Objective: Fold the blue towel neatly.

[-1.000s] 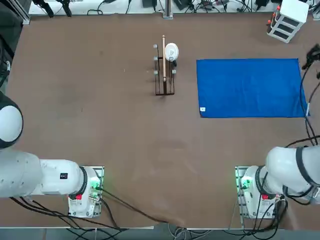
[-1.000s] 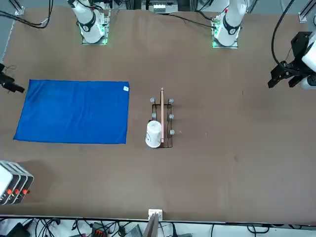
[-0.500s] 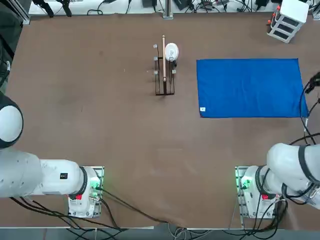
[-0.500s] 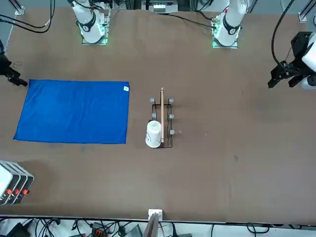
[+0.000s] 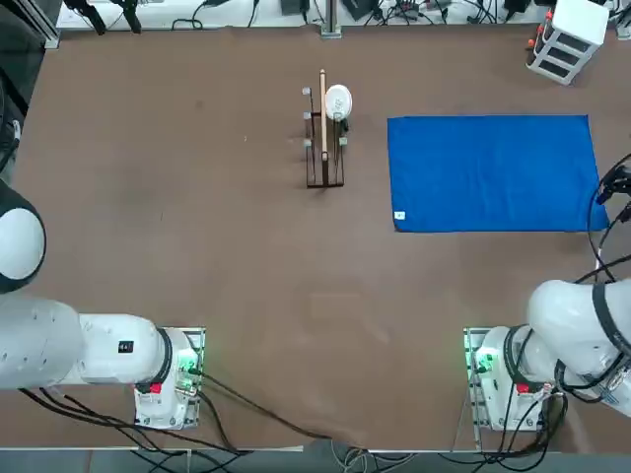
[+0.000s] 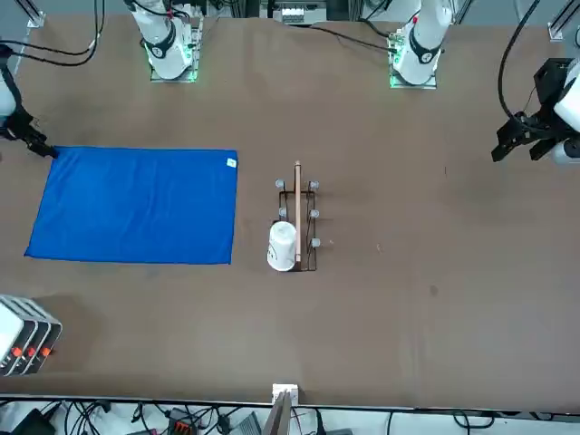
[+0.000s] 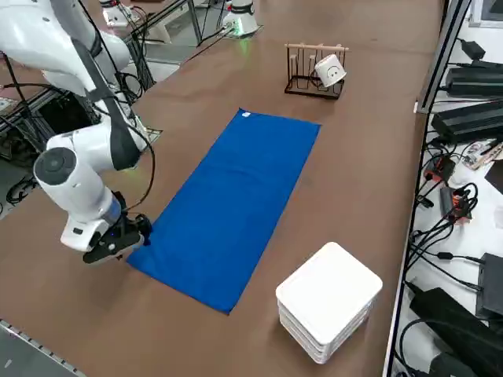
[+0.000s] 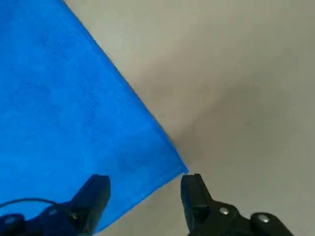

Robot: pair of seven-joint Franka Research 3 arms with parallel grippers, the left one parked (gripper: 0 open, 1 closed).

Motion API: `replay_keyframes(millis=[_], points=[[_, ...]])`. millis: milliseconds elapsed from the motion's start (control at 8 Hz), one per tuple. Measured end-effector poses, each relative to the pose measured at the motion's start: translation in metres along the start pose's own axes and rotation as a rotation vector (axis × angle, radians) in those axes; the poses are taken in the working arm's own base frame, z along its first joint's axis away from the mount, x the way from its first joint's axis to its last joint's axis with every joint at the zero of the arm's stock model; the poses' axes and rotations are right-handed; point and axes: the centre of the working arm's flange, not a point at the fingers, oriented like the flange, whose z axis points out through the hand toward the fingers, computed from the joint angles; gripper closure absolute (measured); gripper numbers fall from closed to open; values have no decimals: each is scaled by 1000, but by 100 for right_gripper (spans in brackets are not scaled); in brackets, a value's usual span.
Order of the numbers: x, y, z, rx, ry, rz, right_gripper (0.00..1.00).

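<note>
The blue towel (image 5: 493, 172) lies flat and unfolded on the right half of the brown table, also seen from the front (image 6: 136, 204) and the right side (image 7: 236, 196). A small white tag (image 5: 399, 215) marks its near-left corner. My right gripper (image 5: 611, 184) is at the towel's near-right corner (image 6: 34, 145), low over the table (image 7: 130, 238). In the wrist view the gripper (image 8: 142, 196) is open, and the towel (image 8: 59, 98) runs its corner into the gap between the two black fingers (image 8: 194, 194). Nothing is held.
A wire rack (image 5: 323, 133) with a white cup (image 5: 337, 101) stands left of the towel. A white stacked box (image 5: 567, 39) sits at the far right corner (image 7: 328, 302). Cables run along the far table edge.
My right gripper has travelled along the towel's right edge toward the robot's side, ending at the near-right corner. The towel has not moved.
</note>
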Motion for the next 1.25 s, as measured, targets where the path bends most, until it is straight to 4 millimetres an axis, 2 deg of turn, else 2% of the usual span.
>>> replay_keyframes(millis=[375,1250], points=[[0,17,25,-2,-5,26,11],[-1,35,37,2,-21,55,17]])
